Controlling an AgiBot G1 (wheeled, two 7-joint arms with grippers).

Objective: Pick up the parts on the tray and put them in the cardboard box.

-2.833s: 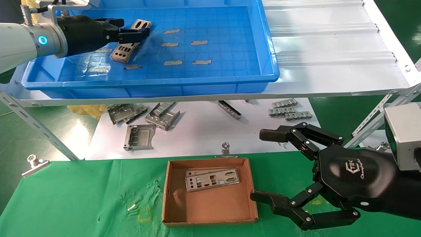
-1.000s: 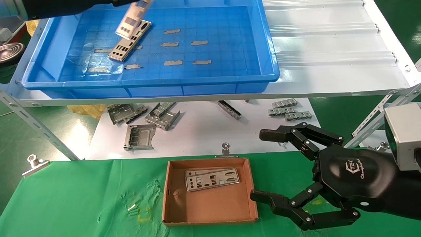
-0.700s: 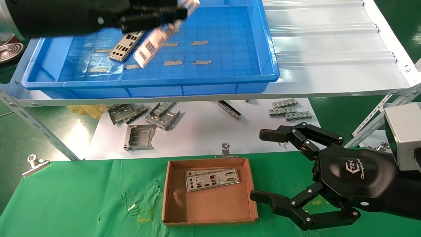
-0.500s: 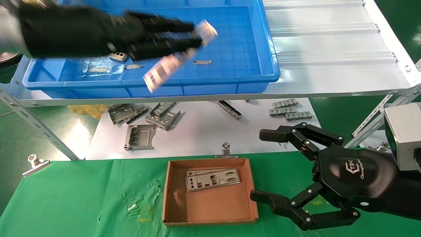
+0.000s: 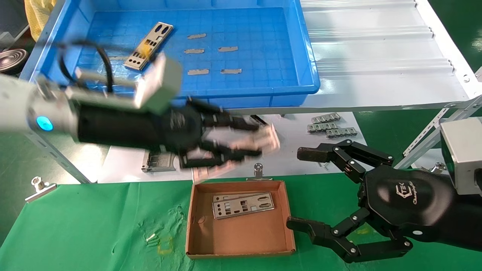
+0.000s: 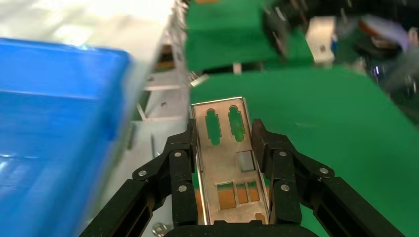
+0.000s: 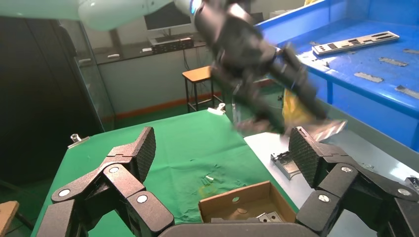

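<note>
The blue tray [image 5: 308, 81] sits at 12 o'clock with one plate [image 5: 149, 46] lying in it. The cardboard box [image 5: 196, 241], at 6 o'clock, holds two plates [image 5: 243, 205]. The right gripper [image 5: 297, 188], fingers spread apart and empty, is parked at the box's 3 o'clock. The left gripper [image 5: 258, 140] clamps a punched plate [image 6: 228, 158] by its long edges, hovering just beyond the box's far wall, at its 12 o'clock. The plate's long axis runs roughly along that wall, so a short move toward 6 o'clock should bring it over the opening.
</note>
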